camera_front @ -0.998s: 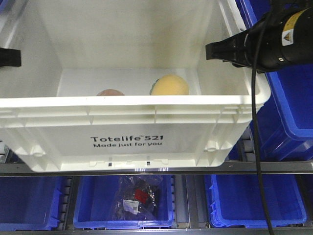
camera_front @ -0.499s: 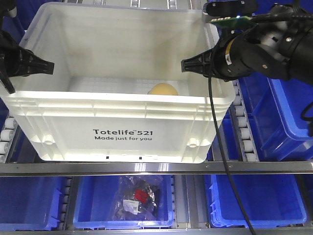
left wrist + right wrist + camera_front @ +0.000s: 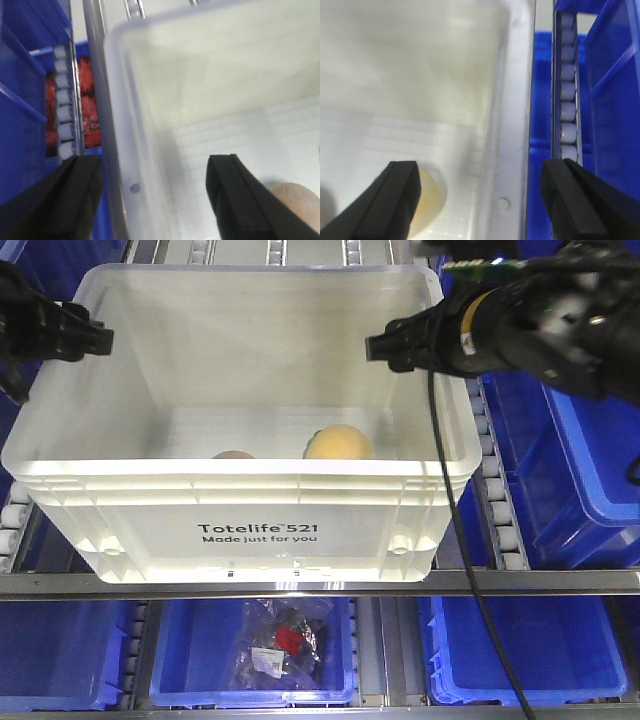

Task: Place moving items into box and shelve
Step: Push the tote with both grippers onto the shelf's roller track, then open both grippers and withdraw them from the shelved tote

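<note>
The white box (image 3: pixel 260 530) sat on the roller shelf (image 3: pixel 500 510) among blue bins (image 3: pixel 590 480). Inside lay the yellow fruit (image 3: pixel 339 443) and the reddish fruit (image 3: pixel 232 454). The left claw (image 3: pixel 155 192) and right claw (image 3: pixel 480 200) each straddled a side wall, released.

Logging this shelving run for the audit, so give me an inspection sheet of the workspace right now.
Surface: roller shelf, carrying the box.
Job's things: white box; yellow-orange fruit and reddish fruit inside.
Clutter: nothing seen.
Grippers: left gripper and right gripper open, each straddling a box side wall.
Cables: black cable hangs from the right arm.
Surroundings: blue bins; bagged item below.
</note>
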You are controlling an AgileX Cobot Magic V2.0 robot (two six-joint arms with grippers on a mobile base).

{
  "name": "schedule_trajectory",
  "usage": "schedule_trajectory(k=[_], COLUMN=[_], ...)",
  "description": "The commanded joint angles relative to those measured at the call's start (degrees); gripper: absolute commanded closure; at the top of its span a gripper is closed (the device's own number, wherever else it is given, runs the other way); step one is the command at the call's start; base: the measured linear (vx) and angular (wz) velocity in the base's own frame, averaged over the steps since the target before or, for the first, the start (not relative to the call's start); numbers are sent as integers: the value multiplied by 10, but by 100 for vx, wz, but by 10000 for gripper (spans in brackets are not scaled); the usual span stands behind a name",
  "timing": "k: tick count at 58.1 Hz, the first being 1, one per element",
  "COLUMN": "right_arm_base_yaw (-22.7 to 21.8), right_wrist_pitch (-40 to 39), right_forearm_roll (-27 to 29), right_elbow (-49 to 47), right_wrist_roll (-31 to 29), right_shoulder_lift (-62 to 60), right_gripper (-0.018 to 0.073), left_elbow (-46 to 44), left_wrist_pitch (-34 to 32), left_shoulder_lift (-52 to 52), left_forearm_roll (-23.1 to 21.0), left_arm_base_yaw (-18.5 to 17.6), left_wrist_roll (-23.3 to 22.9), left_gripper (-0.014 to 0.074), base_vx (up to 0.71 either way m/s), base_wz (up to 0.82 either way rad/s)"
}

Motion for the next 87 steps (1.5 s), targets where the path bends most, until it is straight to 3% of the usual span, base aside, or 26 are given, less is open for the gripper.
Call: schedule_trajectory(k=[1,11,20,30,54,69,87], right_arm_base_yaw=[-1,-1,-1,-1,-1,-1,-1], right_wrist_pitch=[-12,-6,-3,30,137,159,159], right_forearm_roll=[13,133,174,207,215,255,270], right_elbow=[-21,29,121,212,327,327,327], right_wrist_roll=[-43,-191,-261,-285,-293,-384,-387], right_shoulder_lift=[-64,-154,-268,-394,-589,-596,-596], right_gripper=[-3,7,17,30,143,343,581], left_elbow=[-29,-26,22,113,257,261,261], left_wrist_pitch=[3,101,130,129,147,146,147], left_shoulder_lift=[-43,-113,-204,-310,-491,-497,-497], left_forearm_roll=[5,-24,-97,-158,-158,-158,-158], left_arm_base_yaw=[-2,-2,-2,-2,-2,-2,-2], left_wrist_roll=[2,13,88,126,119,119,119], left_gripper=[26,26,26,26,43,260,541], base_vx=[0,0,0,0,0,0,0], base_wz=[0,0,0,0,0,0,0])
